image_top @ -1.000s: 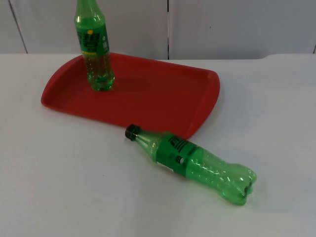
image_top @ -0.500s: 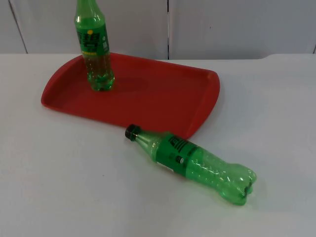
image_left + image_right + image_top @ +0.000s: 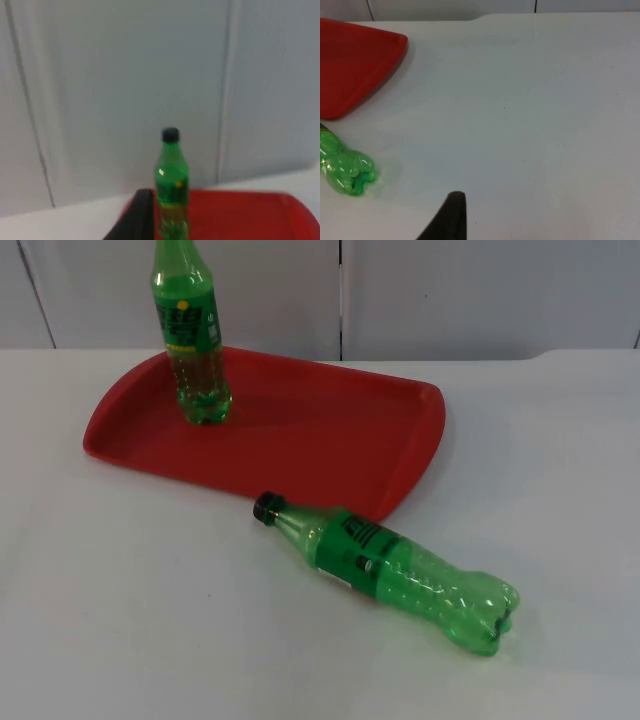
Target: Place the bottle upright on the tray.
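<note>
A green soft-drink bottle with a black cap (image 3: 388,572) lies on its side on the white table (image 3: 150,620), just off the near edge of the red tray (image 3: 300,430); its cap points toward that edge and its lobed base points away, and it does not appear to touch the tray. A second green bottle with a yellow-and-green label (image 3: 190,330) stands upright at the tray's far left corner.

The left gripper (image 3: 135,220) looks across the tray at the upright bottle, which stands just ahead of its fingertip and a little to one side; how far it is parted I cannot tell; it is on the move. The right gripper (image 3: 451,216) hangs over bare table, with the lying bottle's base off to one side of it and slightly ahead, and the tray's corner farther ahead on that same side; whether it is parted or closed I cannot tell, and nothing sits at its fingertip.

By my reading the task is at its start: the lying bottle is not yet grasped; the approach is the step in hand. The next move calls for the right gripper to swing across to the bottle, straddle its body across the narrow axis, close, then lift and turn it base-down over open tray floor, well apart from the standing bottle.
</note>
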